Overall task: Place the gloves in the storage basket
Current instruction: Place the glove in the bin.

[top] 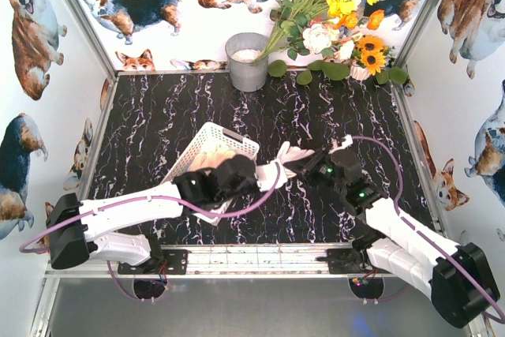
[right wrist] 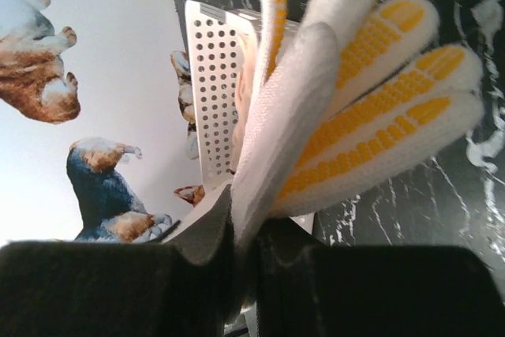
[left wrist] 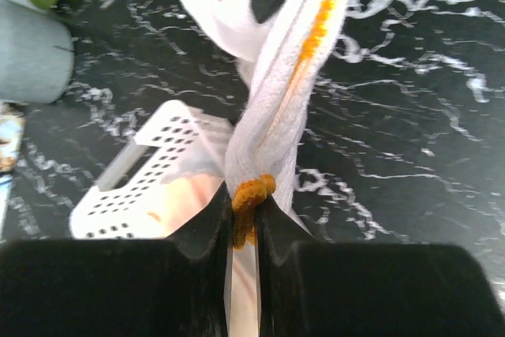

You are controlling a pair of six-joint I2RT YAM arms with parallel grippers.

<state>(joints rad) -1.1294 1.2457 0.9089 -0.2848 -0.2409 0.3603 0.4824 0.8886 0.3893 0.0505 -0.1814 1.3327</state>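
We find the left gripper (left wrist: 252, 204) clamped on the orange cuff of a glove (top: 278, 167), and the right gripper (right wrist: 245, 222) pinched tight on its yellow-dotted fingers. The glove is stretched between them over the table (top: 158, 116), just beside the tilted basket (top: 215, 141), not in it.

The gloves (right wrist: 371, 92) are white knit cloth with raised yellow grip dots; the storage basket (right wrist: 213, 76) is smooth perforated white plastic; the counter (top: 158, 124) looks black, white-veined marble; the bucket (top: 247, 65), dull grey metal.
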